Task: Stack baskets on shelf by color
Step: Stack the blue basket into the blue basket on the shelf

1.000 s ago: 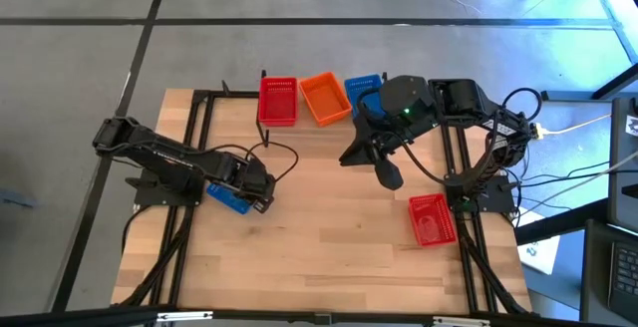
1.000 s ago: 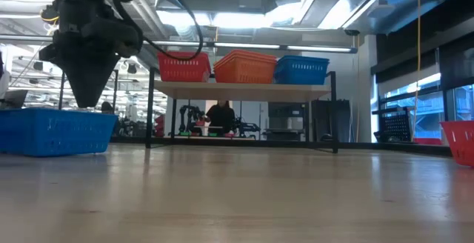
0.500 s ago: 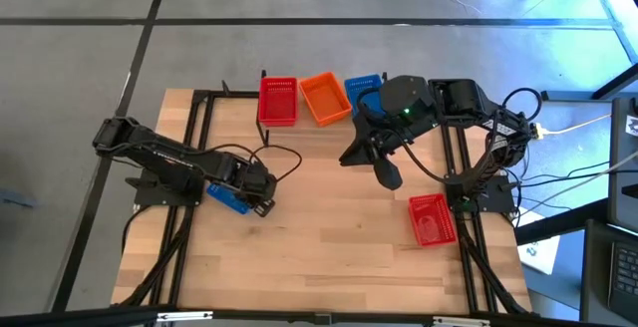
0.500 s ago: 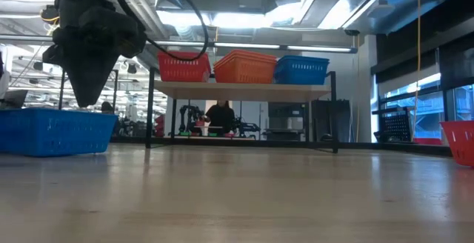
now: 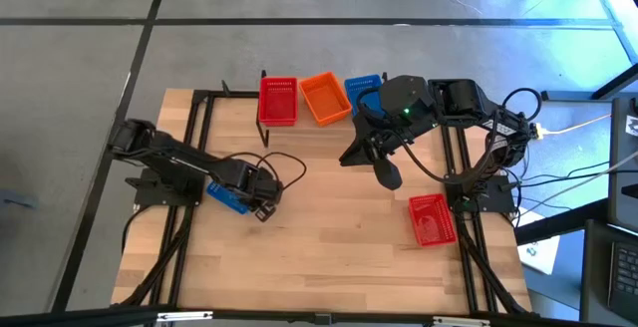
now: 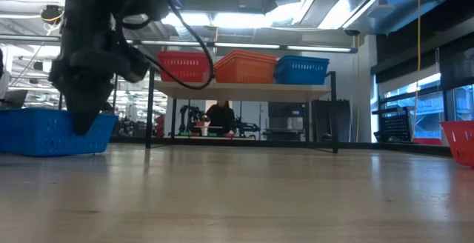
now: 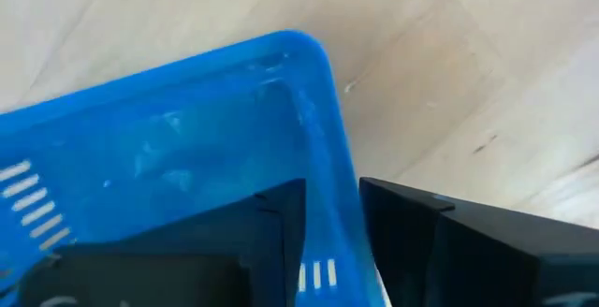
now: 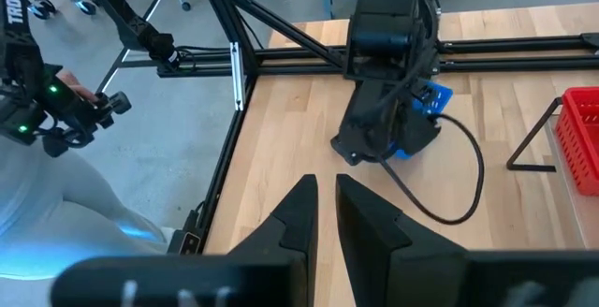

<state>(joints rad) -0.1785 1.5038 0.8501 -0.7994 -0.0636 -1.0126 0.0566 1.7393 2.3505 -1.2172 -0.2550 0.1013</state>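
Now left claw (image 7: 332, 241) straddles blue basket (image 7: 178, 129) wall, w/ right claw (image 8: 323, 215) narrow, empty.

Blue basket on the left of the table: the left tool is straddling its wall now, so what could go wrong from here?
1. The left tool has one finger inside and one outside the blue basket near a corner; an off-centre grip like that may let the basket tilt or slip when lifted.
2. The shelf already carries red, orange and blue baskets close together, so the blue one could be nudged during stacking.
3. The right tool hangs before the shelf, possibly in the way.
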